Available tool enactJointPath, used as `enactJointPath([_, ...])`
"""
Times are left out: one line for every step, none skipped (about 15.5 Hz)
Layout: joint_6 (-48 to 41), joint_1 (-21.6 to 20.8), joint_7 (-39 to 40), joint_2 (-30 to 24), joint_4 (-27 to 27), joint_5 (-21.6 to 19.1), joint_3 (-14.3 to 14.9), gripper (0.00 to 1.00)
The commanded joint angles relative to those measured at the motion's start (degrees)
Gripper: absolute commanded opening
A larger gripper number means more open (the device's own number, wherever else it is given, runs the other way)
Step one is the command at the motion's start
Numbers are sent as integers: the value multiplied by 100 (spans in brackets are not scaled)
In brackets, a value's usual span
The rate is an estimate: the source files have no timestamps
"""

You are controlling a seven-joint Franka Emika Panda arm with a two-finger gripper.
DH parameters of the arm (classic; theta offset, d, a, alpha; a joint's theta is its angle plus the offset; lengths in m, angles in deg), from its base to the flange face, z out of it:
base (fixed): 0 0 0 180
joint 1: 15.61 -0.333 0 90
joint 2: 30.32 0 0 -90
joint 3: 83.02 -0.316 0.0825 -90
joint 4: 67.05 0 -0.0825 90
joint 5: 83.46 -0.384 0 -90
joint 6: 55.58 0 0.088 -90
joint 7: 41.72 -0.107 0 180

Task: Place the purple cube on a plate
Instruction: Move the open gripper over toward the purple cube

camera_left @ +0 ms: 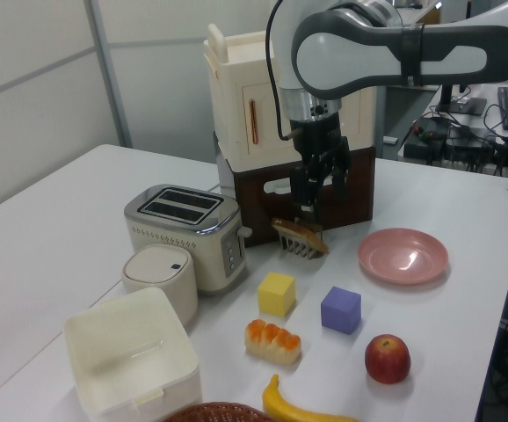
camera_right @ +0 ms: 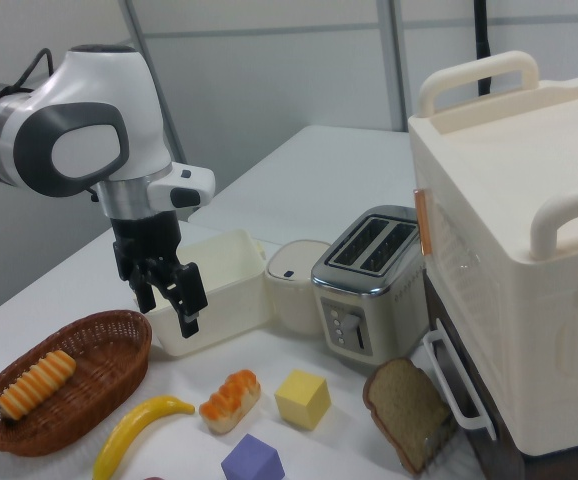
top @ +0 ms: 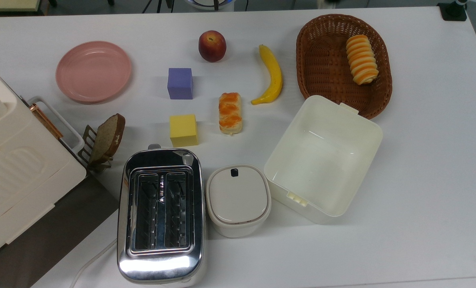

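The purple cube (top: 180, 83) rests on the white table, with the yellow cube (top: 184, 130) just in front of it in the top view. The pink plate (top: 93, 71) lies empty to the top view's left of the purple cube, about a plate-width away. In the left view the cube (camera_left: 340, 309) sits near the plate (camera_left: 403, 256). My gripper (camera_right: 169, 315) hangs in the air, open and holding nothing. In the left view the gripper (camera_left: 322, 200) is well above and behind the cube. The cube (camera_right: 252, 460) lies at the right view's bottom edge.
An apple (top: 212, 46), a banana (top: 271, 76) and a glazed pastry (top: 230, 113) lie near the cube. A wicker basket (top: 321, 64) holds a bread roll. An open white box (top: 323, 158), a lidded pot (top: 238, 199), a toaster (top: 160, 214), a bread slice in a rack (top: 108, 140) and a large white appliance (top: 18, 160) line the front.
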Motion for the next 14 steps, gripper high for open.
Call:
enactJointPath([165,0,-49,189,194,-44,-13,100])
enactJointPath([167,0,-49,190,195,-35,-13,100])
enactJointPath([167,18,-49,190,195,-35,-13,100])
enactJointPath([176,18,-49,190,195,-35,-13,100])
enactJointPath([185,18,-49,182,195,-35,-13,100])
enactJointPath([185,9,-49,190,195,-35,-13,100])
enactJointPath([185,9,-49,190,195,-35,-13,100])
enactJointPath([185,18,-49,190,195,-35,-13,100])
enactJointPath([220,9,-49,190,195,-35,-13,100])
enactJointPath([264,0,-49,190,178,-35,-13,100])
enactJointPath([308,-9,-49,190,160,-35,-13,100])
enactJointPath([343,-9,-49,199,160,-35,-13,100])
enactJointPath([387,-9,-49,234,160,-35,-13,100])
enactJointPath([457,-9,-49,260,169,-35,-13,100])
